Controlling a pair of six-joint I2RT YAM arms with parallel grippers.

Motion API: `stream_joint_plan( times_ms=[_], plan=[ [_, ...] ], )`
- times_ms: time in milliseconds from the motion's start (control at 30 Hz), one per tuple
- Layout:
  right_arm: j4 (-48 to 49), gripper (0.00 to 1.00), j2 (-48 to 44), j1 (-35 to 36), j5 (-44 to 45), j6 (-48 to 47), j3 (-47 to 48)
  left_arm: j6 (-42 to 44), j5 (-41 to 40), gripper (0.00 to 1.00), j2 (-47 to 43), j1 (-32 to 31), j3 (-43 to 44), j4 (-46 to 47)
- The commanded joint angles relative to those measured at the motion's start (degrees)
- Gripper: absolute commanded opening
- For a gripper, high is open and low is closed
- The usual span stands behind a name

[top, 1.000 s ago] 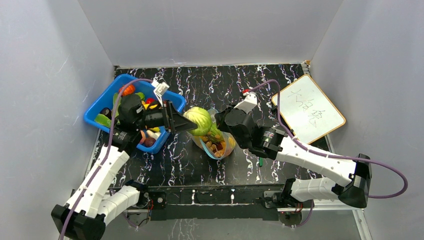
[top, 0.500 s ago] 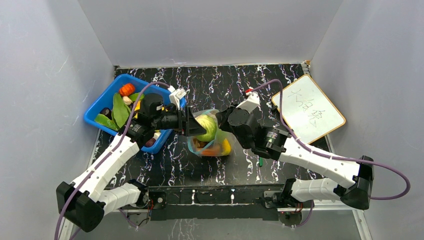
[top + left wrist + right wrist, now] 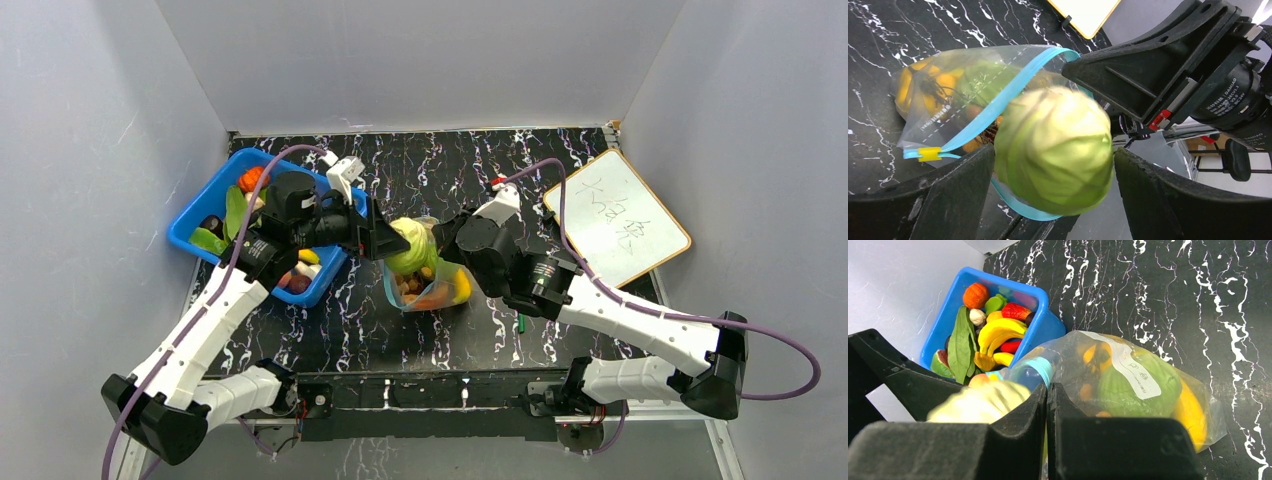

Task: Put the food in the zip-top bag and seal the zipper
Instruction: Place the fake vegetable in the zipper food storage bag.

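Okay, your left gripper [image 3: 1053, 161] has stayed close by the bag over the last second and its jaws have just spread wide. The cabbage [image 3: 1054, 150] sits blurred between them with a sliver of gap each side, so I read it as released and dropping, not gripped. It's right at the mouth of the zip-top bag [image 3: 943, 100], which lies centre table, at 4 o'clock from the bin. Your right gripper [image 3: 1048, 390] hasn't budged: fingers fully closed, apparently pinching the bag's rim by the zipper [image 3: 1013, 85] to hold the mouth up. Bag already carries yellow, orange and green pieces. My read is one more item is nearly in, but the bin at 10 o'clock from the bag still has bananas [image 3: 998, 332], a leaf and red bits, and the zipper is unsealed with its yellow slider [image 3: 929, 153] at the far end. As for writing, "DAMIAO" is legible on the right arm's motor [image 3: 1243, 107]. The bag's white label [image 3: 1135, 375] is too small to read, and the whiteboard [image 3: 617, 215] at 2 o'clock has handwriting I can't make out.
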Motion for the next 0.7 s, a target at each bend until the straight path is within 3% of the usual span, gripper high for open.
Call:
stream_joint_plan(
  times_ms=[0,233,400,567,667],
  plan=[
    [4.8,0.0,-3.0,0.0,1.6,0.6,0.5,1.9,-1.9,0.88,-1.9,-0.3,2.9,-3.7],
    [5.0,0.0,-3.0,0.0,1.4,0.5,0.6,2.7,-3.4,0.89,-2.4,-0.3,4.5,-5.8],
    [5.0,0.0,-2.9,0.0,1.5,0.5,0.8,3.6,-9.7,0.82,-3.6,-0.3,4.9,-10.9],
    [5.0,0.0,-2.7,-0.1,2.0,0.2,1.4,1.6,-7.8,0.72,-5.7,-0.3,-0.7,-12.1],
    [5.0,0.0,-2.5,0.0,2.2,0.1,1.6,-1.6,-6.4,0.72,-8.9,-0.3,-6.7,-10.3]
  ],
)
